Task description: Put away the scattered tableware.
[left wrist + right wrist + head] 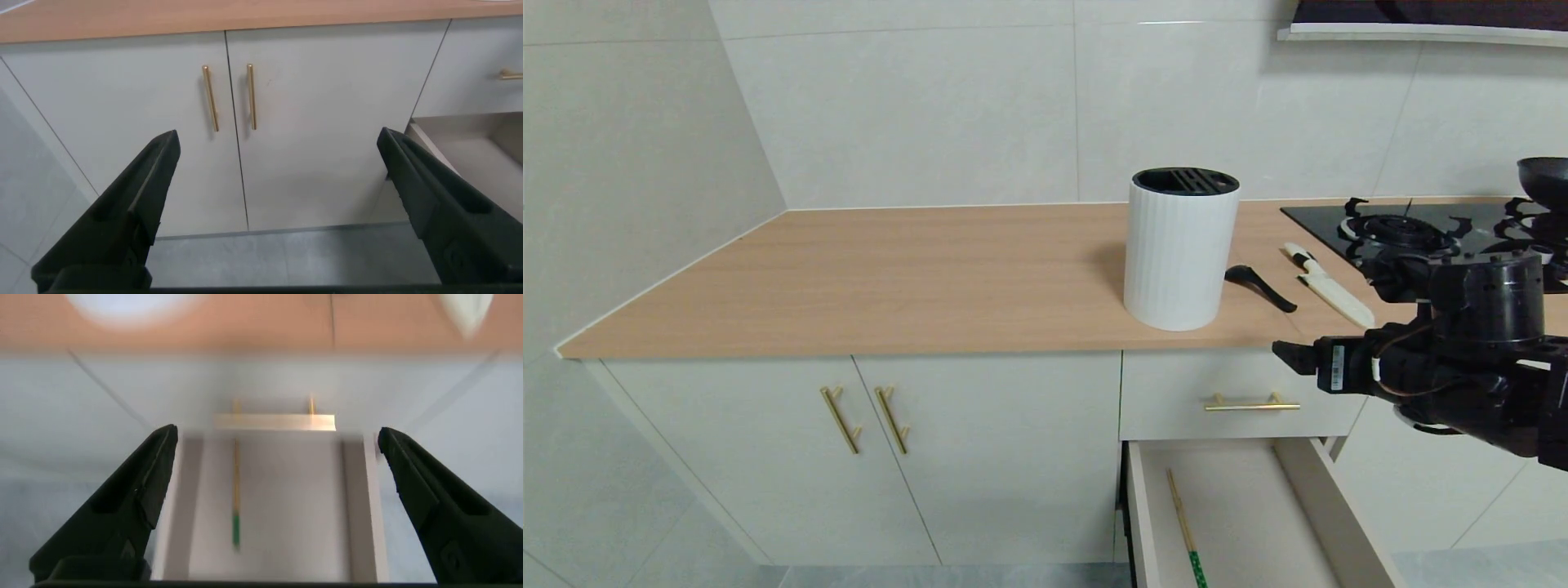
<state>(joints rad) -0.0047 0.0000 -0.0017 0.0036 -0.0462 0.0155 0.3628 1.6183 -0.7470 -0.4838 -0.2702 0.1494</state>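
A pair of chopsticks (1184, 531) with green ends lies in the open lower drawer (1307, 506) under the counter; the chopsticks (235, 498) sit toward one side of the drawer floor (294, 514). On the wooden counter, a black spoon (1260, 287) and a white knife (1327, 286) lie to the right of a white ribbed utensil holder (1182, 245). My right gripper (1289, 357) (275, 437) hangs open and empty above the drawer, in front of the counter edge. My left gripper (278, 139) is open and empty, low down, facing the cabinet doors (237, 122).
A black gas hob (1413, 233) with a dark pot (1543, 180) fills the counter's right end. A shut drawer with a gold handle (1252, 403) sits above the open one. The counter's left half (890, 278) is bare wood, with tiled walls behind.
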